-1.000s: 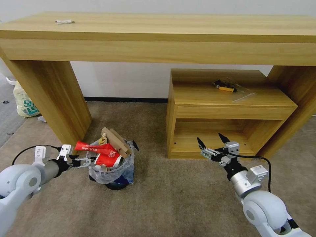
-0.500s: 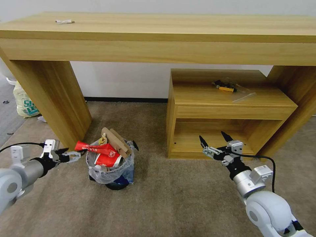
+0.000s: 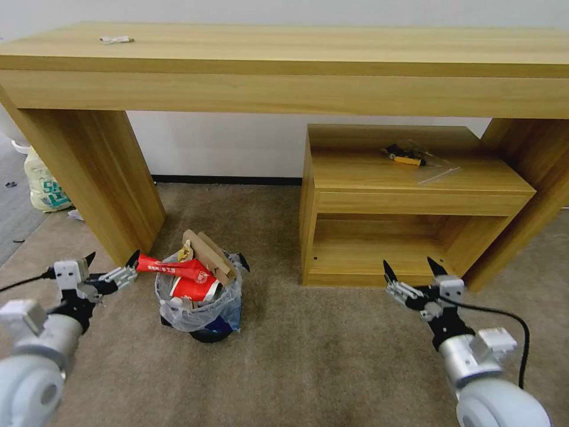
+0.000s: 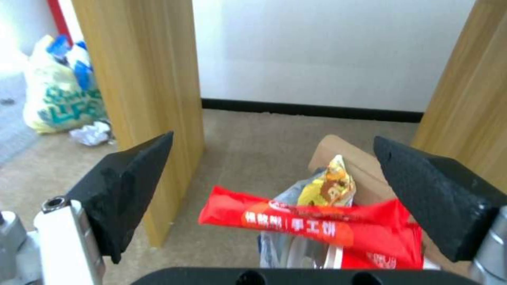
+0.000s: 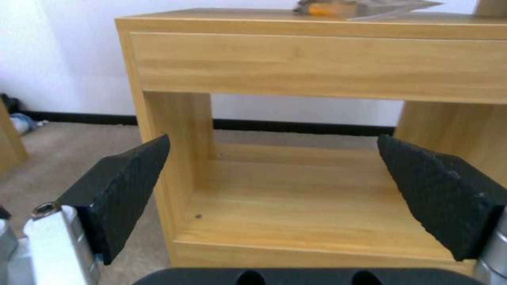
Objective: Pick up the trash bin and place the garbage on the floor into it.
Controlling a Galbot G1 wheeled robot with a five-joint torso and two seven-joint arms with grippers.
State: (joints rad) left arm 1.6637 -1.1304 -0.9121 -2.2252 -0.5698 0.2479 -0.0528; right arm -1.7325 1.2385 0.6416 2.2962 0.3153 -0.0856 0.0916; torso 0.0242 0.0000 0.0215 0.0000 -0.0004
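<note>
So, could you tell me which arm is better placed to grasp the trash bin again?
Probably the left: its open claw sits beside the trash bin; the right claw faces the small cabinet.

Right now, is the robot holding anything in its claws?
No. The left gripper is open beside the trash bin, and the right gripper is open before the small cabinet. Nothing is held.

The trash bin (image 3: 198,302) stands on the floor (image 3: 308,367) before the desk (image 3: 284,65), left of the cabinet (image 3: 409,201). A wrapper (image 3: 172,268) and cardboard (image 3: 208,256) stick out of it. A shopping bag (image 3: 44,184) lies behind the desk's left leg.
</note>
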